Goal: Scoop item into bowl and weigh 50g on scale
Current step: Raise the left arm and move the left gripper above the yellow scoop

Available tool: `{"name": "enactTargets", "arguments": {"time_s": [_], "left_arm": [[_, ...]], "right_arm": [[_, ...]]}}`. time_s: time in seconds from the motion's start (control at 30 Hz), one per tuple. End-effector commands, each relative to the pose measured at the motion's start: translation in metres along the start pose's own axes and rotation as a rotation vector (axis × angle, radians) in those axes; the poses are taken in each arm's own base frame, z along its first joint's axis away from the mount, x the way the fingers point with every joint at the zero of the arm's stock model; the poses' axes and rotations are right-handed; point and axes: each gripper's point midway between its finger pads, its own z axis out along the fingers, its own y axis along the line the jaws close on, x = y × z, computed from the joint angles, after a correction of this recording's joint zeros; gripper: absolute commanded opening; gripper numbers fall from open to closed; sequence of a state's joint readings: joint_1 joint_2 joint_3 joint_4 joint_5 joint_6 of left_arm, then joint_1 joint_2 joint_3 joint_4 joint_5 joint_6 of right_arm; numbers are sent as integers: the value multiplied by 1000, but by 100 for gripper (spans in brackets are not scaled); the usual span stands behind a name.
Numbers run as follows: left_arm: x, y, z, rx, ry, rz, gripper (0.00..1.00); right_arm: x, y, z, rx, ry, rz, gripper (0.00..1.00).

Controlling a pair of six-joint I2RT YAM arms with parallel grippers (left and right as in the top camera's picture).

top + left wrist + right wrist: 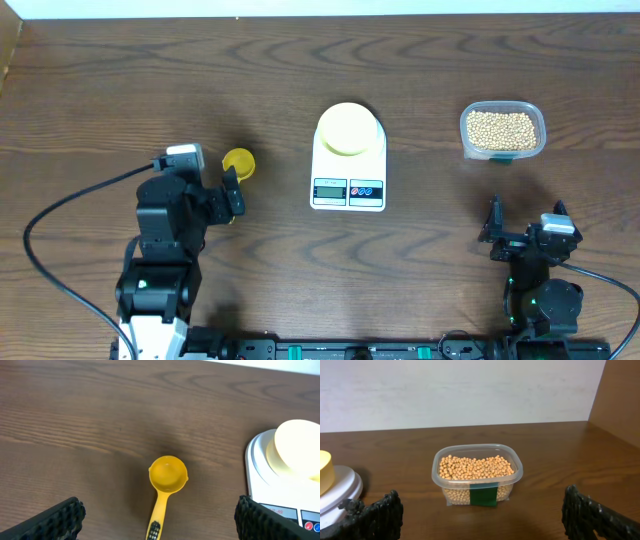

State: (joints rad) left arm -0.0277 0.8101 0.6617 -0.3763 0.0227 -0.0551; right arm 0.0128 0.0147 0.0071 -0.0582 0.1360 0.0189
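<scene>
**Both tools empty; beans not yet drawn**

Nearest the robot, the left tool [160, 522] stands with its jaws wide apart and clamps nothing. The handle end of the yellow scoop [167, 474] lies well below the pads, and no contact shows. The right tool [482, 520] is likewise spread wide and empty, facing the tub, well short of it.

The scoop lies flat on the worktop [100, 80], cup away from the robot. It looks to be light, stiff plastic. In my judgement the hold belongs on the narrow handle near its end, squarely across it, since a thin smooth handle may twist in the grip.

Further out, the scale [348, 172] sits mid-worktop with the pale bowl [348, 129] on its platform. The bowl appears empty and is probably light enough to shift if knocked.

Farthest right, the beans [475, 466] fill a clear tub [512, 480] almost to its rim. They look small, hard and smooth and are likely to roll and scatter. They cannot sensibly be pinched and must be lifted by scoop, kept level.
</scene>
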Motion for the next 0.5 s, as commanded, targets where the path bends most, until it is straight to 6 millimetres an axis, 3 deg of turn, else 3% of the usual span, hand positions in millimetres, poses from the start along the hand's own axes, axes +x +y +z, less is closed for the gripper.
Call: {"name": "enactTargets", "arguments": {"time_s": [0.0,0.47], "left_arm": [[-6,2,1,-15,22,16,98],[-20,1,-2,-19,66,63,97]], "right_arm": [[-1,-1,0,7,-5,14,99],[-1,-1,0,7,-5,14,99]]}}
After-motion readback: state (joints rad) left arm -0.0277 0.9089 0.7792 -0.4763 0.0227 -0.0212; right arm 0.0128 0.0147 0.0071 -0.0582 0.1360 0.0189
